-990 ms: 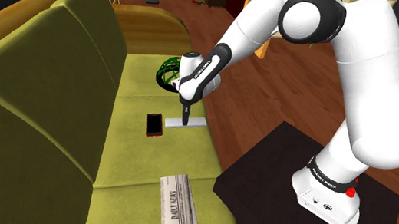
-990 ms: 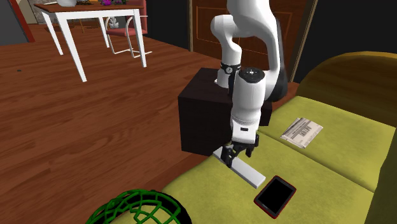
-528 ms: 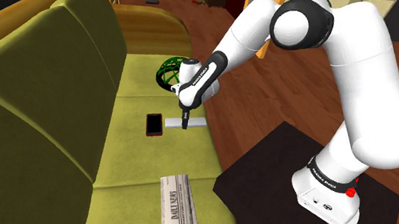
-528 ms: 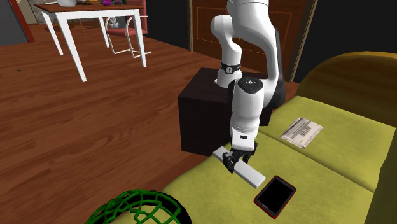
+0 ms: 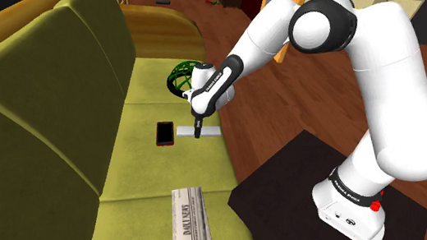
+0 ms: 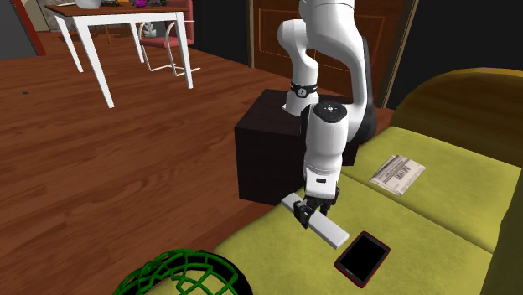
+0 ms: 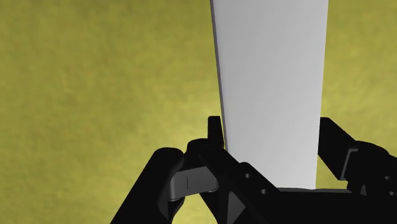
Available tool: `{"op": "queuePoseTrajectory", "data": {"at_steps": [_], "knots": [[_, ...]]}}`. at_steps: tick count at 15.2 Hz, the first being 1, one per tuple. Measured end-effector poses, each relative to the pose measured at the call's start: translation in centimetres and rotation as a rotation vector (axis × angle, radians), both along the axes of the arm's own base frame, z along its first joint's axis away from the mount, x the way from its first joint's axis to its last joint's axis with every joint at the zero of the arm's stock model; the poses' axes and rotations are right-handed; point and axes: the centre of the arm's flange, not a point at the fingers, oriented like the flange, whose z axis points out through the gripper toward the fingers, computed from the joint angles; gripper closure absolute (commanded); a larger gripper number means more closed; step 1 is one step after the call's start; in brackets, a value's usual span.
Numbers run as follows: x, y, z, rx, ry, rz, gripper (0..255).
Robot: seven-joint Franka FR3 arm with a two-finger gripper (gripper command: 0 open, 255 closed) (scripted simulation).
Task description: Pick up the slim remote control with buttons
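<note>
We judge the grasp to be the step in hand: the black hand (image 6: 312, 211) straddles the plain white-grey slim remote (image 6: 333, 230), fingers narrowed onto its long edges, seemingly gripping. The remote lies flat on the olive-green sofa seat (image 5: 142, 160), near the front edge. In the shoulder view its long axis runs nine to three o'clock, and neither end is marked. The next move calls for a straight, level lift.
</note>
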Motion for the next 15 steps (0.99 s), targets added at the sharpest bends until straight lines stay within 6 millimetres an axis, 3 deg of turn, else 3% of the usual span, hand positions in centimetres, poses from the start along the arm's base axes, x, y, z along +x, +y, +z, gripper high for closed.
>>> {"op": "queuePoseTrajectory", "data": {"at_steps": [4, 15], "knots": [[0.0, -0.1, 0.9, -0.001, 0.003, -0.001, 255], [0.0, 0.0, 6.7, -0.001, 0.003, -0.001, 255]]}}
